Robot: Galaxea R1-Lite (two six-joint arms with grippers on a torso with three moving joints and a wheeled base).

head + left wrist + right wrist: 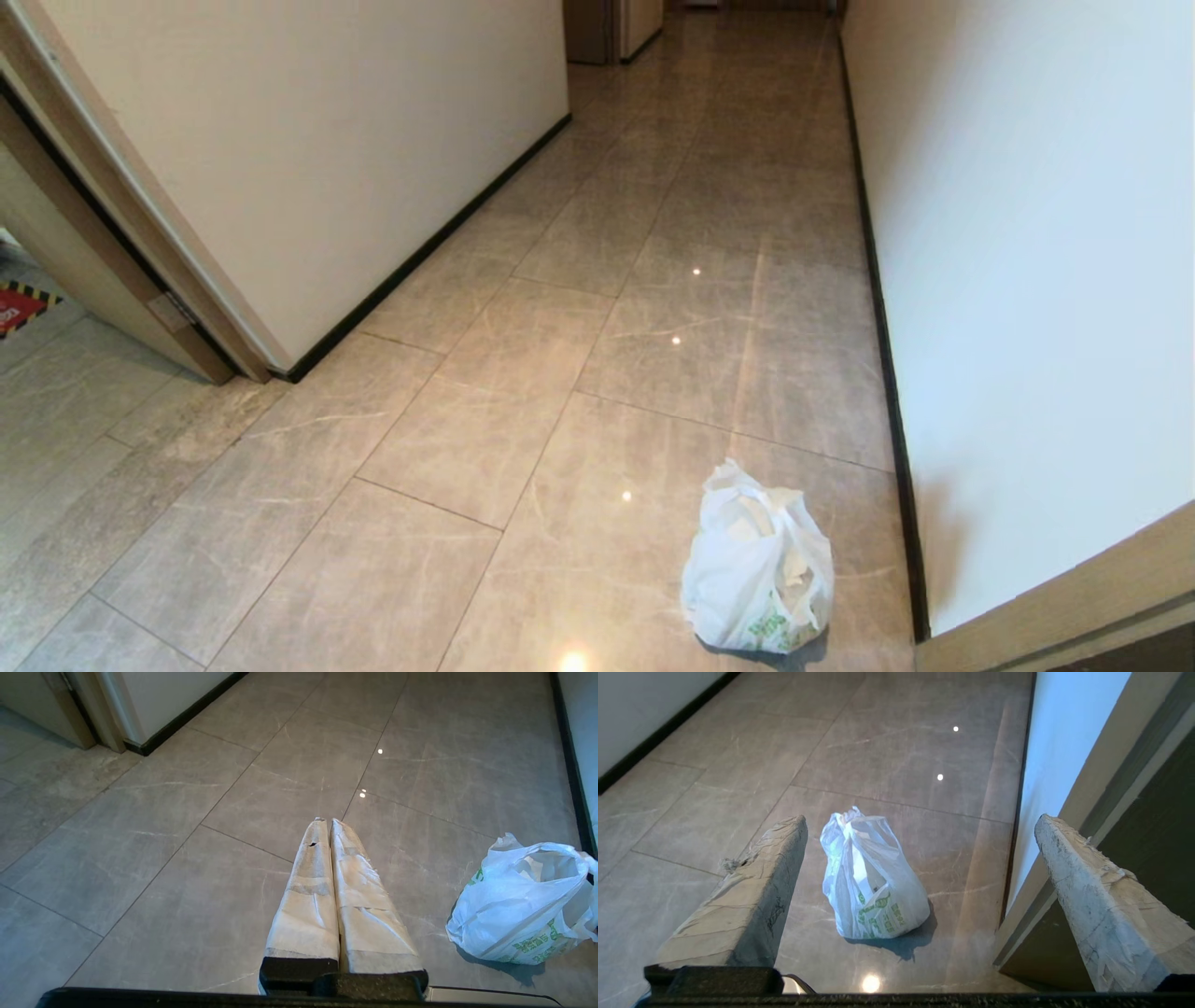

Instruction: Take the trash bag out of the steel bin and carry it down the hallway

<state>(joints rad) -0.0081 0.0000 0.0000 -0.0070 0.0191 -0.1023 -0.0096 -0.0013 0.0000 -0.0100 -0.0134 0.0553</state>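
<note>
You are looking down a hallway of glossy beige tiles, with off-white walls and black baseboards on either side, and neither arm shows in the head view. The trash bag sits on the floor tiles at the near right, close to the right-hand wall's baseboard but not against it, standing on its own with its loop handles slack at the top and green print low on its side. Your right gripper hangs low above the floor and points forward along the corridor, its two tape-wrapped fingers spread wide apart with nothing between them; the bag lies ahead of them on the tiles, clear of both, nearer the one away from the wall. Your left gripper is held in the same level, forward-pointing pose, its wrapped fingers pressed together along their length and holding nothing, with the bag well off to its right side on the floor. A brown door frame stands just beside the right gripper's outer finger.
</note>
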